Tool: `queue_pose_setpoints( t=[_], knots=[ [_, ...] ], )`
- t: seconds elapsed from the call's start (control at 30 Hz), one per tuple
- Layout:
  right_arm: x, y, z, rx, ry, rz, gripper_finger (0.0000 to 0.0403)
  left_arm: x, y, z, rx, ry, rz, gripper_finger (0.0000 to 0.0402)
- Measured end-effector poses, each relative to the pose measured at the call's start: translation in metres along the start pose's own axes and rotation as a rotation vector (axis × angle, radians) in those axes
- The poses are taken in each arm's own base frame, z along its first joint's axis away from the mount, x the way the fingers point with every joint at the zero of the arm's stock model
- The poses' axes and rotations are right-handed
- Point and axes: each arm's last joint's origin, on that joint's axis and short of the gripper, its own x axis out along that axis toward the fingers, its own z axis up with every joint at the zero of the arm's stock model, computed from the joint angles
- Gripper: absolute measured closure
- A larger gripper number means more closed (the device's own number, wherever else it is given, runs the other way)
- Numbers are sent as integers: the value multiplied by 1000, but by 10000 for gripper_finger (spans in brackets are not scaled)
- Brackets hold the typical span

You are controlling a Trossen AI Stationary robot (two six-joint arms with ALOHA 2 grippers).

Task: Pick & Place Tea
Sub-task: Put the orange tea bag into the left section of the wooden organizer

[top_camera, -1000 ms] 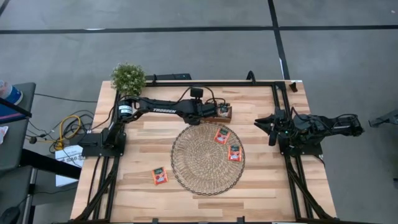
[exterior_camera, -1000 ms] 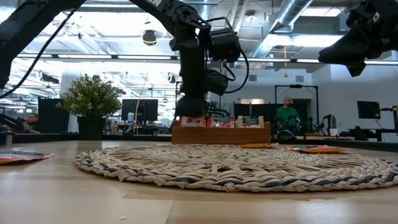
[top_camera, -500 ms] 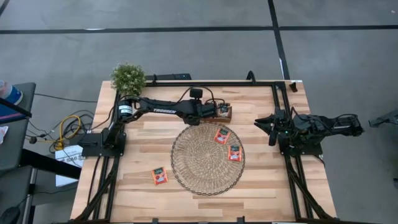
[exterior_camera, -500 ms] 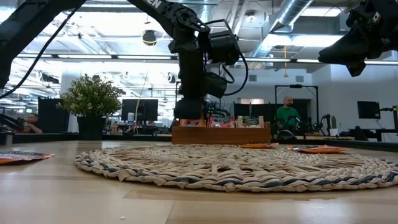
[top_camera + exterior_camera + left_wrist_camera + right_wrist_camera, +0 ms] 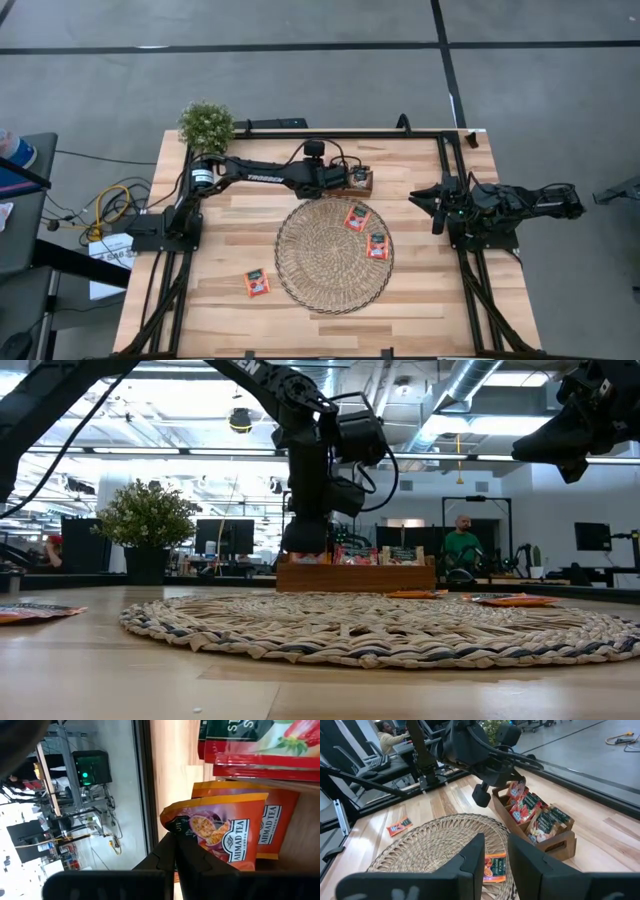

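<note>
While the left arm reaches across the back of the table, its left gripper [image 5: 340,180] sits at the near end of the wooden divided tray [image 5: 360,182], jaws pressed together on the top edge of an orange tea sachet [image 5: 225,832] that stands upright in the tray. In the left wrist view, a second orange sachet [image 5: 277,827] stands directly behind the pinched one, and red sachets [image 5: 260,750] fill the next compartment. The right wrist view shows the tray [image 5: 555,845] packed with upright sachets [image 5: 527,810], red and dark green tops showing, in several compartments.

Woven straw mat [image 5: 315,265] lies at table centre, just in front of the tray. Two orange sachets lie flat on it: one [image 5: 356,218] near the back edge, one [image 5: 377,245] toward the right side. A third orange sachet [image 5: 257,283] lies on the bare table, just off the mat's left edge.

Right gripper [image 5: 436,206] waits at the right side of the table, well clear of the mat, fingers [image 5: 472,857] parted and holding nothing.

Potted plant [image 5: 206,124] stands at the back left corner.
</note>
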Motion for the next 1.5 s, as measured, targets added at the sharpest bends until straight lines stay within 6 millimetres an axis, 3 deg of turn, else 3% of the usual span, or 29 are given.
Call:
queue_pose_setpoints(
  t=[0.8, 1.27, 1.5],
  knots=[
    [0, 0, 0, 0, 0, 1, 326, -7, -7, 3, -1, -40, -62, 399],
    [0, 0, 0, 2, -3, 2, 326, -11, -8, 1, 81, -11, -32, 284],
    [0, 0, 1, 5, -10, 4, 326, -42, 17, 8, 155, 33, 137, 257]
  ],
)
